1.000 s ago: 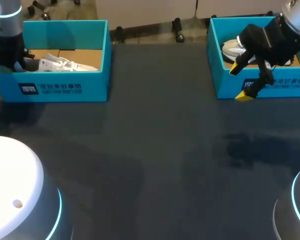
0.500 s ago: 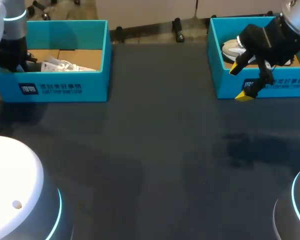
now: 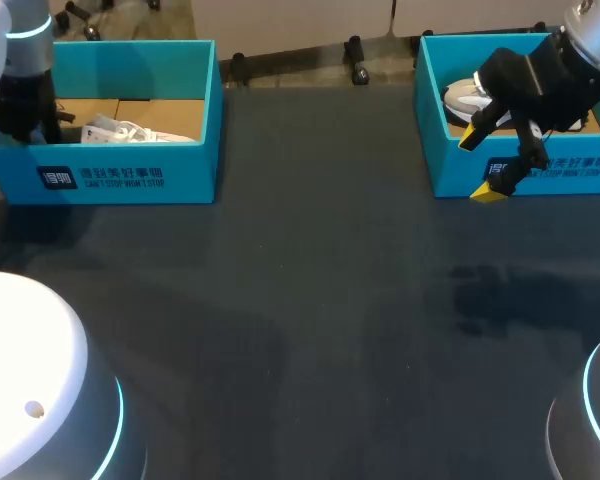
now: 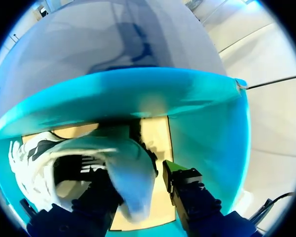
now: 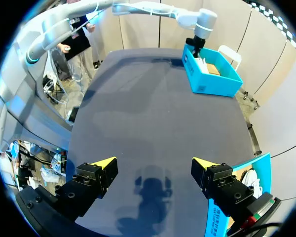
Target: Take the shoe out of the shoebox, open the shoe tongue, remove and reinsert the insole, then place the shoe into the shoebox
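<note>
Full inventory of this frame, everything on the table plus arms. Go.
left shoebox: 1, teal, far left of the table, open top
right shoebox: 1, teal, far right of the table, open top
left shoe: 1, white, lying inside the left shoebox
right shoe: 1, white with grey, inside the right shoebox
table: 1, dark grey, bare between the boxes
left gripper: 1, black, down inside the left shoebox, open, the left shoe's heel between its fingers
right gripper: 1, black with yellow tips, open, above the right shoebox's front wall, holding nothing
</note>
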Controlling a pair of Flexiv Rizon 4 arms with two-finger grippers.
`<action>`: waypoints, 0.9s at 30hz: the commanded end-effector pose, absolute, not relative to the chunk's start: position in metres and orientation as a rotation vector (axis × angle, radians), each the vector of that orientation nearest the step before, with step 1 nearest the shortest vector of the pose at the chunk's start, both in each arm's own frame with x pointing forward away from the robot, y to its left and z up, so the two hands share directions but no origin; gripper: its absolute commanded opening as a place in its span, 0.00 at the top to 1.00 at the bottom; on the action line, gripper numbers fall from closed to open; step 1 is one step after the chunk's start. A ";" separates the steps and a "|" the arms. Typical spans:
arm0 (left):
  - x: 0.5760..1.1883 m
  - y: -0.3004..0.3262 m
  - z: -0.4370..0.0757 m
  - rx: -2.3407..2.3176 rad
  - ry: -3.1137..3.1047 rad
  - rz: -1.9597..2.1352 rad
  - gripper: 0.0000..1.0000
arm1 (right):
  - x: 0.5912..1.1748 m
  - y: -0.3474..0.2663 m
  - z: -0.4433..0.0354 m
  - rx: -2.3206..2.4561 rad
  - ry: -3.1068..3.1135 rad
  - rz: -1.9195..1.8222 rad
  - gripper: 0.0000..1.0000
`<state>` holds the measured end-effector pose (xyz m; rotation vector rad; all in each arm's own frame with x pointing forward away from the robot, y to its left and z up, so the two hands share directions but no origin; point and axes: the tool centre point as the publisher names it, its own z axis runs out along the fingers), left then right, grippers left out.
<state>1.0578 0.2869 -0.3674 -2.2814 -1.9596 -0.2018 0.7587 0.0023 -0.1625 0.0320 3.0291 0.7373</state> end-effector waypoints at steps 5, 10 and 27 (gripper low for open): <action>1.060 0.286 -0.348 -2.285 -1.989 -0.204 0.54 | 0.761 0.004 -0.163 0.033 3.034 0.733 0.00; 1.061 0.286 -0.336 -2.291 -2.013 -0.191 0.53 | 0.761 0.004 -0.163 0.033 3.034 0.733 0.00; 1.058 0.276 -0.289 -2.349 -2.070 -0.152 0.46 | 0.761 0.004 -0.163 0.033 3.034 0.733 0.00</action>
